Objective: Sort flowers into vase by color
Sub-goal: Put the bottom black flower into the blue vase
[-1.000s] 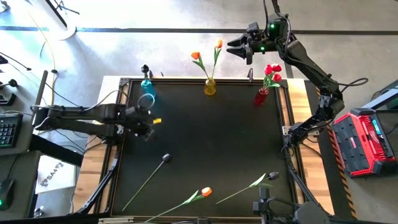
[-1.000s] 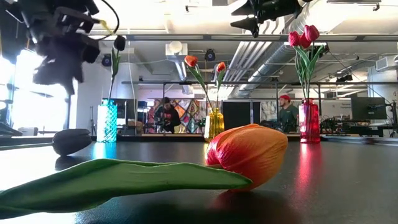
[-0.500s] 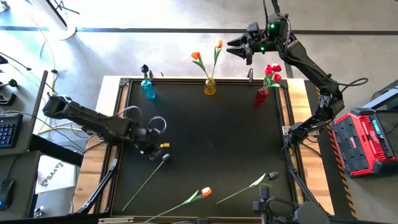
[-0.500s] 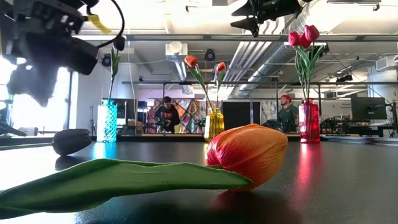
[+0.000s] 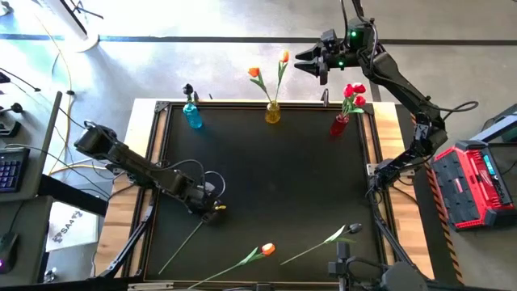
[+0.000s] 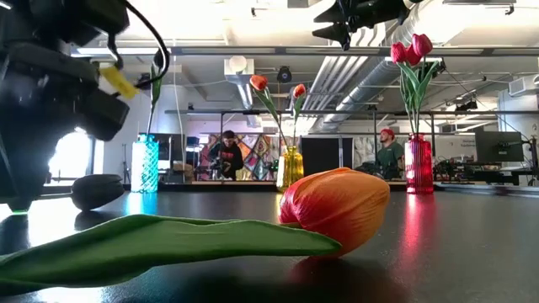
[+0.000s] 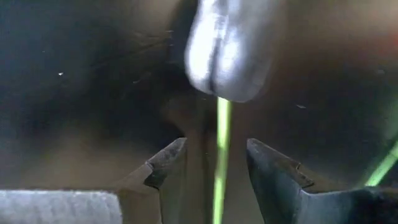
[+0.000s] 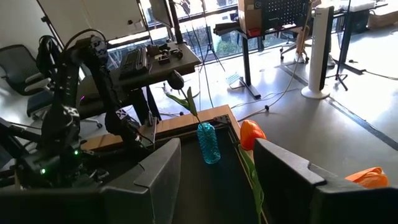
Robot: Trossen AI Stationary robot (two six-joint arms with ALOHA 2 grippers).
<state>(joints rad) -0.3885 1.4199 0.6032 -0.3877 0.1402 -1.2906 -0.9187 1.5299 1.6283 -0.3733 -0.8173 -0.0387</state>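
Note:
A black tulip lies flat on the dark table; its stem [image 5: 184,242] runs toward the near edge. In the left wrist view its head [image 7: 227,50] lies just beyond my fingers. My left gripper [image 5: 213,208] [image 7: 214,146] is open and low over it, one finger on each side of the stem [image 7: 221,155] just below the head, without touching it. An orange tulip [image 5: 266,250] [image 6: 337,206] lies near the near edge. My right gripper [image 5: 311,63] [image 8: 217,186] is open, held high beyond the far edge.
Three vases stand along the far edge: a blue vase [image 5: 192,115] with a black tulip, a yellow vase [image 5: 273,111] with two orange tulips, a red vase [image 5: 339,123] with red tulips. Another flower [image 5: 323,241] lies near the near right corner. People show in the room behind.
My left arm has swung from the left side of the table toward the near edge and a little to the right. It has come down over the lying black tulip, so its fingers now straddle the stem below the head. The flowers have not moved.

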